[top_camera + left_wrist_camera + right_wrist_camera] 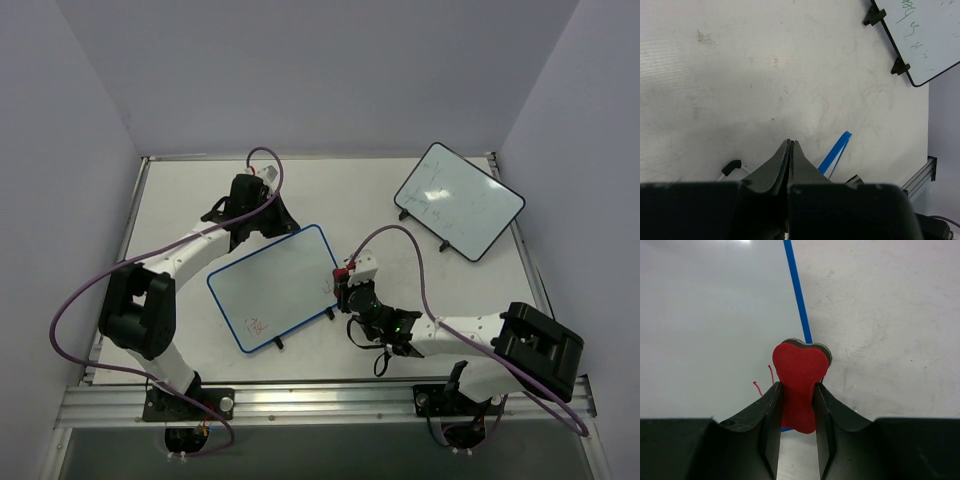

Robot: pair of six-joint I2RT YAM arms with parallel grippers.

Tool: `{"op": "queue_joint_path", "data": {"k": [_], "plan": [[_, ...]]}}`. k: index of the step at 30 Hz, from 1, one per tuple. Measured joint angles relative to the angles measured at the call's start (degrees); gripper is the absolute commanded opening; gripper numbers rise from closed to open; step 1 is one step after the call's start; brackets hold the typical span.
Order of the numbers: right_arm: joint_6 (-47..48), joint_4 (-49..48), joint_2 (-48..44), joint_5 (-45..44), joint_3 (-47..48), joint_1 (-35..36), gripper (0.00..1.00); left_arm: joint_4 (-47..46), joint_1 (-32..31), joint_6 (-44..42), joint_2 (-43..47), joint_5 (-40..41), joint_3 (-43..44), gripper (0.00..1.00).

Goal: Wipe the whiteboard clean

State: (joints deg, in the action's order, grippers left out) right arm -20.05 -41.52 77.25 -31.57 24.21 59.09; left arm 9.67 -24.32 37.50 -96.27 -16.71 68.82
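The whiteboard (275,288), white with a blue rim, lies tilted in the middle of the table. It has red scribbles near its front corner (258,325) and small ones by its right edge. My right gripper (347,282) is shut on a red heart-shaped eraser (800,375) at the board's right rim (797,295), next to short red marks (765,382). My left gripper (255,228) is at the board's far edge. In the left wrist view it (790,143) is shut with nothing between the fingers, over bare table, with the blue rim (836,151) just to its right.
A second whiteboard with a black rim and faint dark marks (458,200) stands at the back right; it also shows in the left wrist view (920,35). White walls enclose the table. Purple cables loop off both arms. A metal rail (330,400) runs along the near edge.
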Motion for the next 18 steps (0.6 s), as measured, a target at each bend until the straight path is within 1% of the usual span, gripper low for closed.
{"op": "queue_joint_path", "data": {"k": [5, 10, 18], "plan": [[0.7, -3.9, 0.6, -1.2, -0.4, 2.4, 0.00, 0.0, 0.0, 0.3, 0.1, 0.0, 0.0, 0.02], [2.1, -8.0, 3.3, -1.6, -0.5, 3.4, 0.00, -0.1, 0.0, 0.5, 0.3, 0.0, -0.2, 0.02], [3.5, -10.7, 6.9, -1.6, -0.5, 4.4, 0.00, -0.2, 0.0, 0.7, 0.6, 0.0, -0.3, 0.02]]}}
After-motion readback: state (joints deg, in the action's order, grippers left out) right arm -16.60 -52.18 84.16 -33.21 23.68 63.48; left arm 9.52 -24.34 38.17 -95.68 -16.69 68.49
